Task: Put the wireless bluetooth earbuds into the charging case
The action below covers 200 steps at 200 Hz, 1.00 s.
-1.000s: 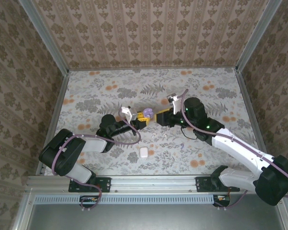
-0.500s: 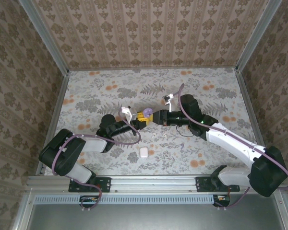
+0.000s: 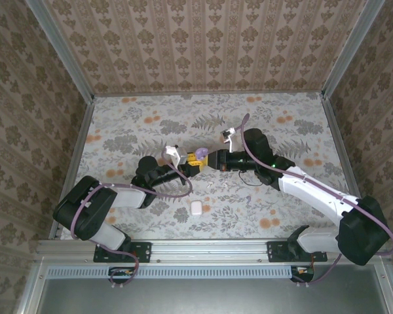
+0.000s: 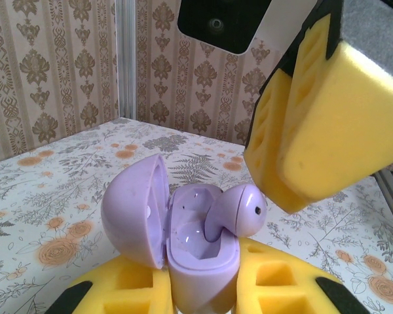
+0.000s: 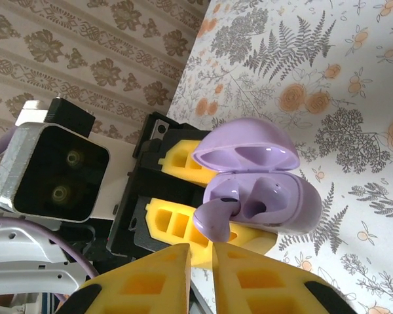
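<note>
- The left tool [image 4: 203, 294] is clenched on the lower shell of a lilac charging case [image 4: 183, 252] and holds it clear of the floral-print bench [image 5: 354, 78], with its lid [image 4: 134, 216] thrown back.
- A matching lilac earbud [image 4: 239, 209] sits tilted and half-seated in one socket, its rounded head standing above the case rim.
- The right tool [image 5: 201, 252] hovers at the earbud, its yellow foam pads nearly together with a thin slit between them. Whether they pinch the bud or merely press on it cannot be told from these angles.
- Both pieces look like light, stiff, glossy plastic, so they will probably slide under the foam. The bud is best taken across its bulbous head, and the case by its flat flanks below the hinge, as it is held here.
- A tilted bud could jam or pop out, so a gentle, straight push into the socket seems called for.
- A small white object [image 3: 195, 208] lies on the bench near the left arm, too small to identify.
- No brand, label or lettering can be read on the case, the bud or the tools.
</note>
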Each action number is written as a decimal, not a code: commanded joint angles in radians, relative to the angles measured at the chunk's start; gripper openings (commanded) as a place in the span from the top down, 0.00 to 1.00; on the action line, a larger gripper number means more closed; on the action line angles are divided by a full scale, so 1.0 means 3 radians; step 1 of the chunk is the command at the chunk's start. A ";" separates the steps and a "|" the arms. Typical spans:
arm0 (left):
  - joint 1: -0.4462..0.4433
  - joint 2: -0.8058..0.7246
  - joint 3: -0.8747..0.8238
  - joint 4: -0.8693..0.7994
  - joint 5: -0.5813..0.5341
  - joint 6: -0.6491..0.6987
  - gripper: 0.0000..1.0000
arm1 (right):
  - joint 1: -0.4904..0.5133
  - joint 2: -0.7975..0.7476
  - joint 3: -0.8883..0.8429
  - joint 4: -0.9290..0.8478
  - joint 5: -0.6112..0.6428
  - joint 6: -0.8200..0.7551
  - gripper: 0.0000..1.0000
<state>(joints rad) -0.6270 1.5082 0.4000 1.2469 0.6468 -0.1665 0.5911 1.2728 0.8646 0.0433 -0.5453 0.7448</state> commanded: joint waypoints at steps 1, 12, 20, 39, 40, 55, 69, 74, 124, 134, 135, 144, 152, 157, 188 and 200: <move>0.0002 -0.0002 0.0083 0.0144 0.0038 -0.0094 0.90 | -0.0022 0.0045 0.0083 0.0104 0.0062 0.0033 0.84; 0.0004 -0.0001 0.0082 0.0144 0.0038 -0.0094 0.90 | -0.0022 0.0061 0.0091 0.0116 0.0059 0.0028 0.84; 0.0004 -0.0001 0.0080 0.0145 0.0038 -0.0091 0.90 | -0.0022 0.0075 0.0101 0.0122 0.0051 0.0028 0.84; 0.0004 -0.0001 0.0078 0.0144 0.0038 -0.0099 0.90 | -0.0022 0.0113 0.0120 0.0129 0.0027 0.0019 0.85; 0.0004 -0.0001 0.0078 0.0144 0.0038 -0.0097 0.90 | -0.0022 0.0113 0.0122 0.0128 0.0028 0.0018 0.85; 0.0004 -0.0006 0.0078 0.0142 0.0038 -0.0096 0.90 | -0.0022 0.0135 0.0140 0.0149 0.0015 0.0020 0.85; 0.0004 -0.0011 0.0078 0.0141 0.0038 -0.0099 0.90 | -0.0022 0.0154 0.0143 0.0184 0.0007 0.0028 0.85; 0.0004 -0.0006 0.0075 0.0139 0.0038 -0.0100 0.90 | -0.0023 0.0162 0.0150 0.0187 0.0002 0.0028 0.86; 0.0004 0.0000 0.0091 0.0139 0.0043 -0.0102 0.90 | -0.0022 0.0217 0.0191 0.0214 -0.0066 0.0028 0.87; 0.0004 0.0009 0.0089 0.0139 0.0048 -0.0099 0.90 | -0.0018 0.0217 0.0201 0.0214 -0.0080 0.0024 0.87; 0.0004 0.0007 0.0088 0.0139 0.0045 -0.0099 0.90 | -0.0017 0.0219 0.0204 0.0211 -0.0080 0.0023 0.87; 0.0004 0.0014 0.0093 0.0139 0.0048 -0.0099 0.90 | -0.0017 0.0217 0.0210 0.0205 -0.0085 0.0019 0.87; 0.0004 0.0018 0.0094 0.0138 0.0048 -0.0099 0.90 | -0.0016 0.0218 0.0214 0.0209 -0.0094 0.0011 0.86; 0.0004 0.0023 0.0098 0.0139 0.0048 -0.0102 0.90 | -0.0017 0.0217 0.0216 0.0209 -0.0104 0.0012 0.86; 0.0004 0.0029 0.0100 0.0139 0.0056 -0.0094 0.90 | -0.0014 0.0206 0.0223 0.0178 -0.0085 -0.0008 0.85; 0.0004 0.0030 0.0102 0.0141 0.0065 -0.0094 0.90 | -0.0017 0.0216 0.0234 0.0178 -0.0084 -0.0008 0.85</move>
<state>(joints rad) -0.6209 1.5082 0.4034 1.2465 0.6312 -0.1825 0.5888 1.3293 0.9028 0.0803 -0.5621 0.7444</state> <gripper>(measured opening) 0.187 0.147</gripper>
